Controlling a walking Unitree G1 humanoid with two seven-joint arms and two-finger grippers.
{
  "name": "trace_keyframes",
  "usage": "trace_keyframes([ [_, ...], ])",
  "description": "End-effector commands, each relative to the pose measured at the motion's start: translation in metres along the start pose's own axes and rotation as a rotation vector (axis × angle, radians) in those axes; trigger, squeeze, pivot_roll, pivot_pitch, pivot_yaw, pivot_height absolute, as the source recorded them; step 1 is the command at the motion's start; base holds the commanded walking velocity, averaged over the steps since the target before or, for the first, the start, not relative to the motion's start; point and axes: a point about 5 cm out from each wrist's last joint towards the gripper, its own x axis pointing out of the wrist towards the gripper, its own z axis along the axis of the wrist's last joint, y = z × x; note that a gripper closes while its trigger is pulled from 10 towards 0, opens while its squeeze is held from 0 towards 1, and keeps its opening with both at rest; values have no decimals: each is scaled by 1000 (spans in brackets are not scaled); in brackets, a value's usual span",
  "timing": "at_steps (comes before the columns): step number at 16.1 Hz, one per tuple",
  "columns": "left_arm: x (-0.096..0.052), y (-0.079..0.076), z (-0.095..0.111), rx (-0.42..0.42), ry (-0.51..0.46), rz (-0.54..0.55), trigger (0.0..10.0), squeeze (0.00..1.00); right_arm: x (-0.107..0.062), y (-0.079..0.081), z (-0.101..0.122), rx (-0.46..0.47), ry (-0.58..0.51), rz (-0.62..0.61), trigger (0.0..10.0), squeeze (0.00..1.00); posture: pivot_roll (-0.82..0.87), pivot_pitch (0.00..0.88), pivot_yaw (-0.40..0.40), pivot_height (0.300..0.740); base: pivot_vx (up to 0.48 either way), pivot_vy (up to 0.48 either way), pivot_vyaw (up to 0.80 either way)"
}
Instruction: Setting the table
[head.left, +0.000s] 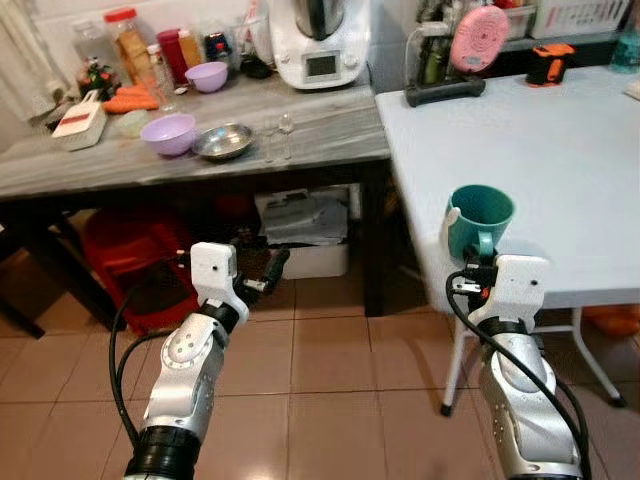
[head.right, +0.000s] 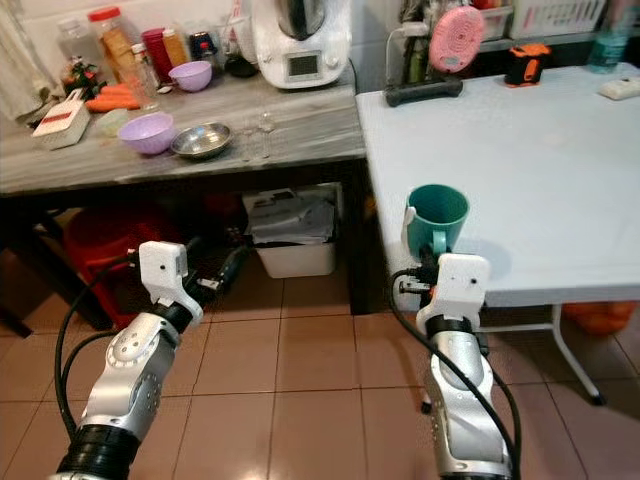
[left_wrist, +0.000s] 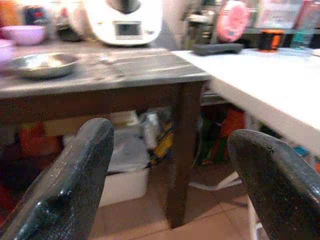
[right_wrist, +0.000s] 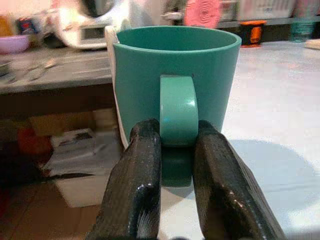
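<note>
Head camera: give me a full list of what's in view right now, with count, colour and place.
Mug: one, teal, upright at the white table's near-left corner, handle pinched by the right gripper.
White table: one, on the right.
Wooden table: one, grey top, dark legs, on the left.
Plastic bowls: two, lilac, on the wooden table.
Metal bowl: one, silver, beside the nearer lilac bowl.
Kitchen machine: one, white, at the back of the wooden table.
Jars and bottles: several, back left; exact count unclear.
Red stool: one, under the wooden table.
White box: one, under the wooden table.
Left gripper: open, empty, low before the wooden table.
Right gripper: shut on the mug's handle.
</note>
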Motion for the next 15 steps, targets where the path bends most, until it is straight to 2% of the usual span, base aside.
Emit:
trace_keyframes([
  [1, -3, 13, 2, 27, 2, 45, 10000, 0, 3, 14, 9, 12, -41, 50, 10000, 0, -79, 9, 121, 740, 0, 409, 0],
  [5, -2, 14, 2, 35, 4, 52, 10000, 0, 4, 13, 9, 10, -42, 50, 10000, 0, -79, 8, 120, 740, 0, 409, 0],
  [11, -6, 19, 5, 59, -14, 66, 10000, 0, 3, 15, 10, 12, -48, 71, 10000, 0, -77, 8, 118, 740, 0, 0, 0],
  [15, -8, 20, 3, 63, -10, 73, 10000, 0, 2, 16, 10, 21, -49, 77, 10000, 0, -77, 12, 120, 740, 129, 0, 445],
])
